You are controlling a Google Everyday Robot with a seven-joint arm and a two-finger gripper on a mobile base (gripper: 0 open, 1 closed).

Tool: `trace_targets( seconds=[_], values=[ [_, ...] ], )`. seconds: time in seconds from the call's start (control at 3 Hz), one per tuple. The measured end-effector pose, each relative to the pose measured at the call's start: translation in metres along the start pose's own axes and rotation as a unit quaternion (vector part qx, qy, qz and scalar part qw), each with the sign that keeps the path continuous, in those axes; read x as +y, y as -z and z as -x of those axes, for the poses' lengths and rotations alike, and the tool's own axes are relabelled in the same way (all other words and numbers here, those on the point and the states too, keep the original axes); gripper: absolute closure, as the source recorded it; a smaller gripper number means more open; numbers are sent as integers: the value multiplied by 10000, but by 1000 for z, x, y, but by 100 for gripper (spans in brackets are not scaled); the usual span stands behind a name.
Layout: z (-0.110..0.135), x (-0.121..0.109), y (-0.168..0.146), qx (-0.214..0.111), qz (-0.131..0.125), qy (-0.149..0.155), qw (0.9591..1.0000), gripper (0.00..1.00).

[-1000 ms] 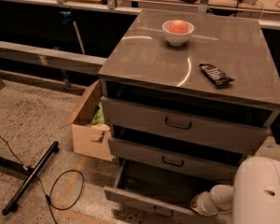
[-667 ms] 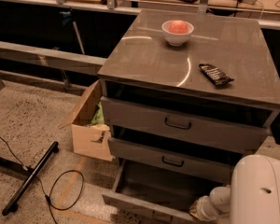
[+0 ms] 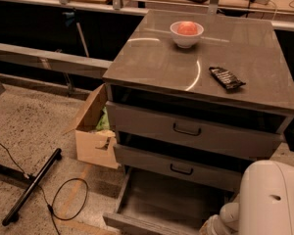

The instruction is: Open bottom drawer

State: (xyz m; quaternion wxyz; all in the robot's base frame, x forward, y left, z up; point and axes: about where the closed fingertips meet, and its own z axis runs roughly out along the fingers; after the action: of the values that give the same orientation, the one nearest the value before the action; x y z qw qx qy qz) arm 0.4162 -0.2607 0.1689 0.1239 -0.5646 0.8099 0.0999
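Grey metal cabinet (image 3: 137, 114) with three drawers. The bottom drawer (image 3: 166, 202) is pulled out, just left of the claw (image 3: 213, 227); the two upper drawers sit above it, each with one black handle. The claw is at the lower frame edge under the white arm (image 3: 272, 199), and I cannot tell if it is open or closed. On the tabletop (image 3: 152, 58), far above the claw: one white bowl (image 3: 186, 34) and one dark packet (image 3: 226, 78), print unreadable. Far left of the claw: one cardboard box (image 3: 93, 141) and one black bar (image 3: 32, 187).
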Motion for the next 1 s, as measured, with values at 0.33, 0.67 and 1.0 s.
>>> trace_targets(
  seconds=[0.33, 0.67, 1.0],
  values=[
    [-6, 34, 0, 100, 308, -178, 9993, 100],
    [-6, 34, 0, 100, 308, -178, 9993, 100],
    [-10, 63, 3, 171, 448, -361, 9982, 100]
  ],
)
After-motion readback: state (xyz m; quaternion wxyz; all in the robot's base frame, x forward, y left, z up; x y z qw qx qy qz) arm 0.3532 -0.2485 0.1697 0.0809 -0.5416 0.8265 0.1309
